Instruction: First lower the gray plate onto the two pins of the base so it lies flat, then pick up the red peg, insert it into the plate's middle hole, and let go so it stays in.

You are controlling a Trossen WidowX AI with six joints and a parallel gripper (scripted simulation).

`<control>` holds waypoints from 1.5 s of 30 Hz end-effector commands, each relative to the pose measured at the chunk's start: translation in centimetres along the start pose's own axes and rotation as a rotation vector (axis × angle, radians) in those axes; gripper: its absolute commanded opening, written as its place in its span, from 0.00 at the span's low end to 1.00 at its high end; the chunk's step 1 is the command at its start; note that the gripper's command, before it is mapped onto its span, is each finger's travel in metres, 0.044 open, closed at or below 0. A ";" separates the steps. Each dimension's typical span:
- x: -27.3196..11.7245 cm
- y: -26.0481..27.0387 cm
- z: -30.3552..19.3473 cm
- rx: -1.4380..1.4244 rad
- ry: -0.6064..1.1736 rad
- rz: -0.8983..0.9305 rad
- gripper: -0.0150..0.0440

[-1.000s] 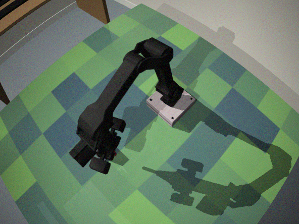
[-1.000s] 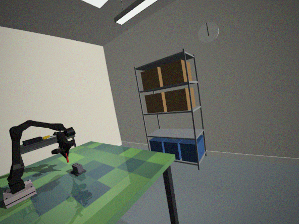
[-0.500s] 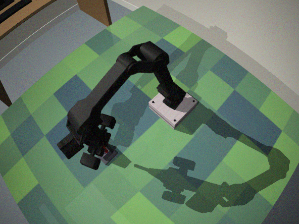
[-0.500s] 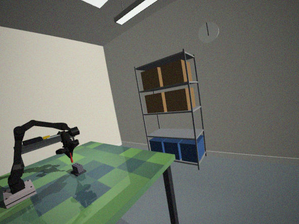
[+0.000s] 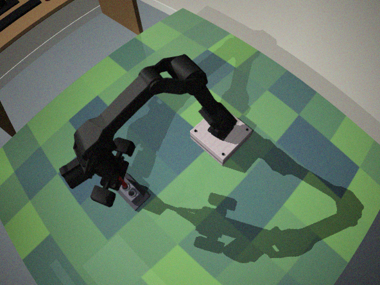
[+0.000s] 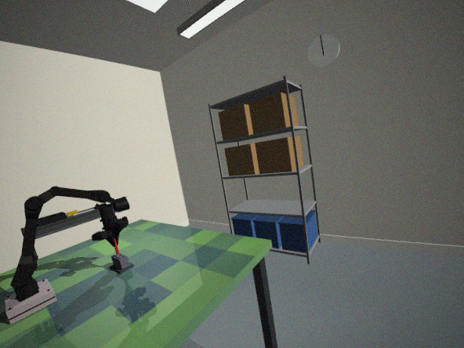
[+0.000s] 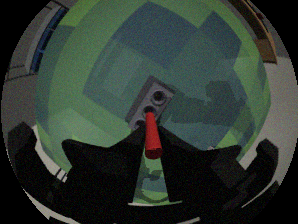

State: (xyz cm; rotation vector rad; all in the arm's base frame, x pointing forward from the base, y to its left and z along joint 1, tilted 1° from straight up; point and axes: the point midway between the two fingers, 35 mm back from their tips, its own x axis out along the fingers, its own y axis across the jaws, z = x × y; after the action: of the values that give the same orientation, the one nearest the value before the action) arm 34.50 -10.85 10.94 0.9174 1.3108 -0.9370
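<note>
The red peg [image 5: 122, 181] [image 6: 117, 247] [image 7: 154, 147] is held between the fingers of my gripper [image 6: 114, 240] [image 7: 150, 128], which is shut on it. The peg leans slightly and its lower end is at the middle hole of the gray plate [image 5: 136, 192] [image 7: 161, 107]. I cannot tell whether the tip is inside the hole. The plate looks flat on top of the dark gray base [image 6: 125, 268] [image 7: 141, 97]. The pins are not distinguishable. In the top view the gripper hides the far end of the plate; in the wrist view the fingers partly cover the near end.
The arm's pale mounting block [image 5: 212, 146] [image 6: 31, 307] stands on the green and blue patchwork table [image 5: 167, 266] [image 6: 227, 274]. Dark shadows of the arm cross the table. A shelf rack [image 6: 274, 206] with boxes and blue bins stands beyond the table.
</note>
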 end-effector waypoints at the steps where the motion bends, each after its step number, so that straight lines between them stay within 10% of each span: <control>1: 0.1 -0.1 0.3 -0.007 0.005 -0.002 0.25; 45: 1.6 -0.1 0.2 -0.003 0.002 -0.002 0.25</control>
State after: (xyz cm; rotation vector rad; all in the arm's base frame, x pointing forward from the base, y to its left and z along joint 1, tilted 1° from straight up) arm 34.56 -11.14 9.29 0.9148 1.3161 -0.9355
